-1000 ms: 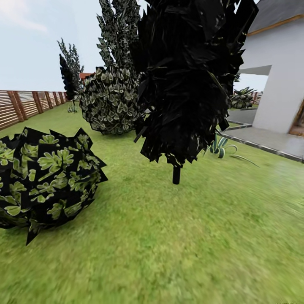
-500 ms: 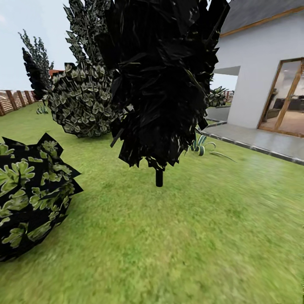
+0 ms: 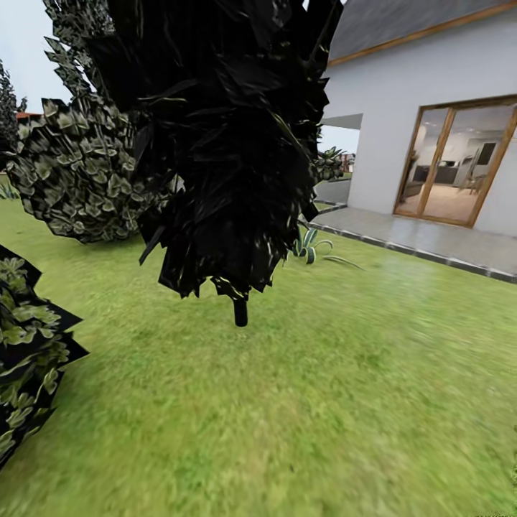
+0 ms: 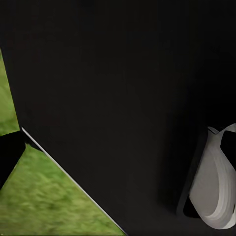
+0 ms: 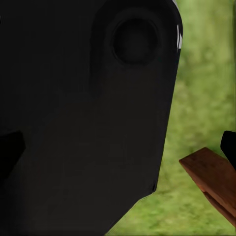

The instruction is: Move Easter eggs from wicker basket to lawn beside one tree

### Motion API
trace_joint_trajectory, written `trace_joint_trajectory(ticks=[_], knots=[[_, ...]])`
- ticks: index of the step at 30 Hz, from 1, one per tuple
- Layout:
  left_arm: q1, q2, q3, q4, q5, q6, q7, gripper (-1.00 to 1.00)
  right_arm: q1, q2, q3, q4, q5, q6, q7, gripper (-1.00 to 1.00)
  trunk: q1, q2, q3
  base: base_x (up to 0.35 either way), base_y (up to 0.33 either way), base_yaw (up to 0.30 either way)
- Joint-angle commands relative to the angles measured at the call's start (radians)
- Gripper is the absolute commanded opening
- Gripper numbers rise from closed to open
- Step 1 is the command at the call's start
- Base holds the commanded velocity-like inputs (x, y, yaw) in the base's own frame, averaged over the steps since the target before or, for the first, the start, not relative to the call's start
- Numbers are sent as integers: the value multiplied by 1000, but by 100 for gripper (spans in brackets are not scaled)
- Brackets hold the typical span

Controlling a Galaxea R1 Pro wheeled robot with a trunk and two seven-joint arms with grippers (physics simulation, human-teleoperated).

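On lawn (image 3: 345,402), dark tree (image 3: 230,143), white house (image 3: 431,93)

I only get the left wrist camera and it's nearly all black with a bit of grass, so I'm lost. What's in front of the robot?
Observer: The head view shows a small dark-leaved tree on a thin trunk, straight ahead on the lawn.
Operator: Is there a house?
Observer: Yes, a white house at the right, with a wood-framed glass door.
Operator: What does the other wrist see?
Observer: A brown wooden piece over grass, beside a dark robot part; I can't tell what it belongs to.
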State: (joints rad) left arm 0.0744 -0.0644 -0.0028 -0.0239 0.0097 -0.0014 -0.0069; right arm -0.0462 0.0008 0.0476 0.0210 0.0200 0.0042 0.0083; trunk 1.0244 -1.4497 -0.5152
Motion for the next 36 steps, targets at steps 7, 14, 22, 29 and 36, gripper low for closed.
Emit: trace_joint_trajectory(ticks=[7, 14, 22, 29, 36], knots=[[1, 0, 0, -2, 1, 0, -1, 100, -1, 1, 5, 2, 2, 0, 1, 100, 1, 0, -1, 327, 0, -299], [1, -1, 0, -2, 1, -2, -1, 100, -1, 0, 2, 2, -2, 0, -3, 100, 1, 0, -1, 212, 0, -180], [1, 18, 3, 6, 3, -2, 4, 100, -1, -60, -2, 6, -8, 0, -10, 100, 1, 0, -1, 9, 0, -7], [1, 30, 4, 7, 3, -2, 5, 100, -1, -60, -1, 7, -9, 0, -9, 100, 1, 0, -1, 0, 0, 0], [1, 31, 4, 7, 3, -2, 6, 100, -1, -61, -1, 7, -8, 0, -9, 100, 1, 0, -1, 0, 0, 0]])
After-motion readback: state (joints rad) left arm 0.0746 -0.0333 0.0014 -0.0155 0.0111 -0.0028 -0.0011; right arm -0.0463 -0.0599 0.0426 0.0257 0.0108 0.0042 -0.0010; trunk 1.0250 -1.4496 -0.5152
